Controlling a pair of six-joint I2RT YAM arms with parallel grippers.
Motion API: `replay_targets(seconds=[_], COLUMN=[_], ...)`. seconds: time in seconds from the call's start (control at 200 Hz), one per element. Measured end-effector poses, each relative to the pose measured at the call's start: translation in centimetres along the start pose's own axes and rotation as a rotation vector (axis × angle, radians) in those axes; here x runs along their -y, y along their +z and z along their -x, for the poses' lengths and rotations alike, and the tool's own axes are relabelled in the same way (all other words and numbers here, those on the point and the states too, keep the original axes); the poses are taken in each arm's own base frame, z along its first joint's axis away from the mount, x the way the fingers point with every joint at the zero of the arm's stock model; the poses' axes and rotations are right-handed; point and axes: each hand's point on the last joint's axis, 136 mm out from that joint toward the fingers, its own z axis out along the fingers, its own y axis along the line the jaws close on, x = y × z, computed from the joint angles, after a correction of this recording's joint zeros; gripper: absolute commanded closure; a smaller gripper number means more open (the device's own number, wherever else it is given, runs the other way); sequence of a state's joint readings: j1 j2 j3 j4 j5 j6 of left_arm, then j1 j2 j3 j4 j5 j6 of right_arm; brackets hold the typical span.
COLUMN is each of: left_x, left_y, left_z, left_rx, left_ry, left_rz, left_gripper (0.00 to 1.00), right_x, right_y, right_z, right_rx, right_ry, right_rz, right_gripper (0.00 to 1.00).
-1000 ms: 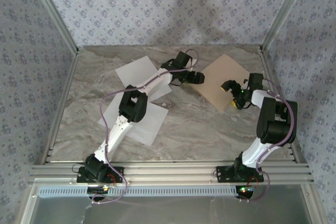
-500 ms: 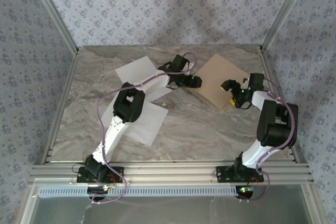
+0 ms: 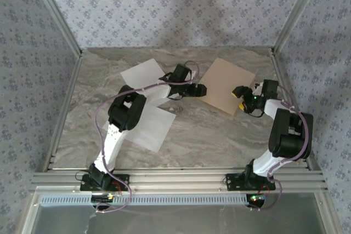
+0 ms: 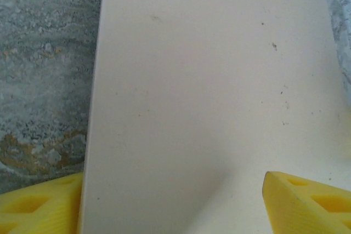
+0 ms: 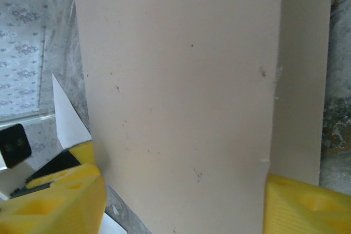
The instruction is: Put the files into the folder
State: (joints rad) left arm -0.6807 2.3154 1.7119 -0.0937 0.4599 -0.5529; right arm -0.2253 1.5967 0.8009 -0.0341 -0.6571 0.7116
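I am sliding the folder (image 3: 227, 83) with my left gripper (image 4: 173, 206), fingers (image 4: 304, 204) apart, and aiming my right gripper (image 5: 181, 204), fingers likewise apart, to pinch only its top cover (image 5: 175, 80).

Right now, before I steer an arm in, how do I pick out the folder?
Start at the marble table, far right part. The folder lies there, turned like a diamond. It is the one tan cardboard piece; the far sheet and the near sheet to its left are white paper.
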Motion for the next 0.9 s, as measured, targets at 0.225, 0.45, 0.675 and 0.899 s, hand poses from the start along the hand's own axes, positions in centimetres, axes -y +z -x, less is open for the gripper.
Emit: replay_targets(seconds=[0.225,0.45,0.675,0.899], left_x=[0.2,0.6,2.0,5.9], left_y=[-0.3,-0.8,-4.1,-10.4], left_z=[-0.4,-1.1,-1.5,0.8], left_rx=[-0.001,-0.021,0.001,0.122], left_ry=[-0.022,-0.040,-0.019,0.071], left_rz=[-0.014,-0.037,-0.030,-0.035], left_gripper=[0.23,0.20,0.06,0.06], right_x=[-0.6,-1.9,-6.3,-10.1], right_y=[-0.1,-1.3,-4.7,-7.4], right_z=[0.3,0.0,0.9,0.5], right_rx=[0.008,-0.001,0.023,-0.027], right_ry=[0.004,-0.017,-0.150,-0.252], right_rz=[0.030,0.051,0.074,0.036], right_gripper=[0.65,0.93,0.98,0.97])
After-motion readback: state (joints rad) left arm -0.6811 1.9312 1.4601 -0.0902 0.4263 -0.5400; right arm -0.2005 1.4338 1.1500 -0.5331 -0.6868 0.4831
